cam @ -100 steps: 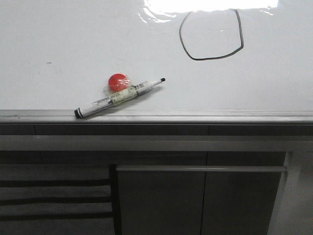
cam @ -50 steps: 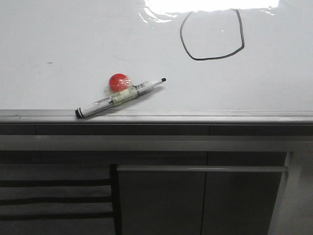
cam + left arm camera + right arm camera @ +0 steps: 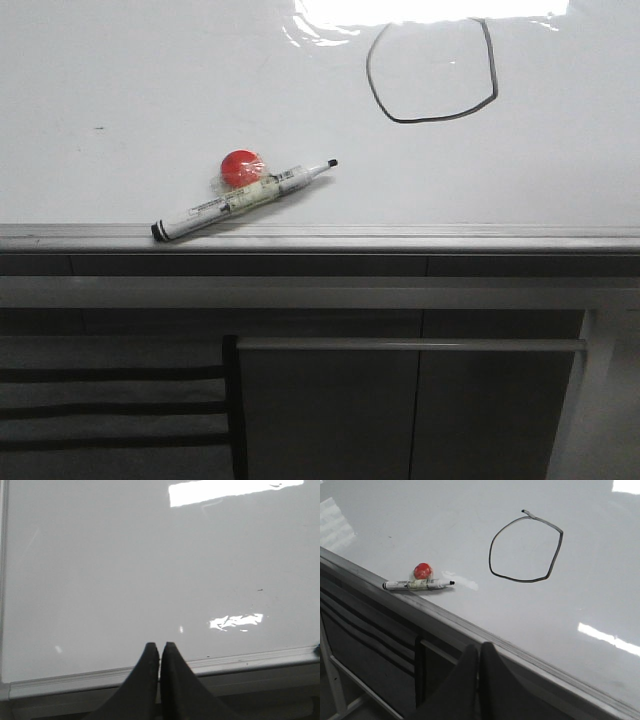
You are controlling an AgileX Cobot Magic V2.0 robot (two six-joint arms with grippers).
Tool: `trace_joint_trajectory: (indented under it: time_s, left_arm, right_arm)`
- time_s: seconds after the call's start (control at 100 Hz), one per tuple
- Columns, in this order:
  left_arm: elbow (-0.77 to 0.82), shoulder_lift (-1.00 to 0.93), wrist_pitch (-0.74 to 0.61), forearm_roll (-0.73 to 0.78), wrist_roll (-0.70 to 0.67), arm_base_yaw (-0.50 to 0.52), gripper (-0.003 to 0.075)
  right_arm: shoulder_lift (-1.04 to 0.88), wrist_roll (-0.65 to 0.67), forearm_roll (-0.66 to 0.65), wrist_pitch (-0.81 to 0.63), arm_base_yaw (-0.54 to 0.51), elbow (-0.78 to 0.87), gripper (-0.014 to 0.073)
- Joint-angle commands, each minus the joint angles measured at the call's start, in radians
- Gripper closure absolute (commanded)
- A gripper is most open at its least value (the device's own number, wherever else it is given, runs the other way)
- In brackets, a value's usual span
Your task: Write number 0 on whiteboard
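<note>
The whiteboard (image 3: 150, 90) is seen lying flat, its grey edge rail (image 3: 320, 238) running along the near side above grey cabinet fronts (image 3: 410, 410). A black 0 (image 3: 432, 72) is drawn on the board toward the far right in the front view; its upper part is washed out there by a bright light reflection (image 3: 430, 10). In the right wrist view the 0 (image 3: 526, 547) is seen whole, as a closed, slightly lopsided loop with a small overlap at its top.

A marker (image 3: 243, 200) lies on the board just inside the rail, left of centre, uncapped, its black tip toward the 0 and well apart from it. A red ball (image 3: 241, 168) sits against the marker's barrel, seemingly taped to it with clear wrap. A tiny dark speck (image 3: 99, 128) is noted on the board's left part.

No container is in view.

Left gripper (image 3: 160, 647): fingers pressed together, nothing between them, held over the rail at a bare area of the board. Right gripper (image 3: 479, 649): fingers likewise closed and empty, held off the board's near edge; marker and 0 are both well clear of it.
</note>
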Motion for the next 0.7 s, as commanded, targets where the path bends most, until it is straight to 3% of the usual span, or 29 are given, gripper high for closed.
trace_joint_trajectory:
  time_s: [0.0, 0.15, 0.23, 0.3, 0.38, 0.45, 0.58, 0.69]
  left_arm:
    - [-0.037, 0.008, -0.073, -0.028, 0.009, 0.003, 0.074]
    - [-0.034, 0.008, -0.156, -0.015, 0.009, 0.003, 0.074]
    - [-0.012, 0.008, -0.205, -0.107, 0.063, 0.003, 0.074]
    - [0.009, 0.008, -0.224, -0.311, 0.233, 0.003, 0.074]
    - [0.026, 0.008, -0.226, -0.629, 0.569, 0.003, 0.074]
    - [0.038, 0.008, -0.227, -0.759, 0.749, 0.003, 0.074]
    - [0.073, 0.008, -0.227, -0.748, 0.77, 0.005, 0.074]
    - [0.098, 0.008, -0.176, -0.837, 0.77, 0.032, 0.074]
  right_arm:
    - [0.005, 0.0, -0.004, -0.084, -0.006, -0.027, 0.0641]
    - [0.005, 0.0, -0.004, -0.084, -0.006, -0.027, 0.0641]
    - [0.005, 0.0, -0.004, -0.084, -0.006, -0.027, 0.0641]
    - [0.005, 0.0, -0.004, -0.084, -0.006, -0.027, 0.0641]
    - [0.005, 0.0, -0.004, -0.084, -0.006, -0.027, 0.0641]
    - [0.005, 0.0, -0.004, -0.084, -0.006, -0.027, 0.0641]
    - [0.005, 0.0, -0.004, -0.084, -0.006, -0.027, 0.0641]
    - [0.005, 0.0, -0.004, -0.084, -0.006, -0.027, 0.0641]
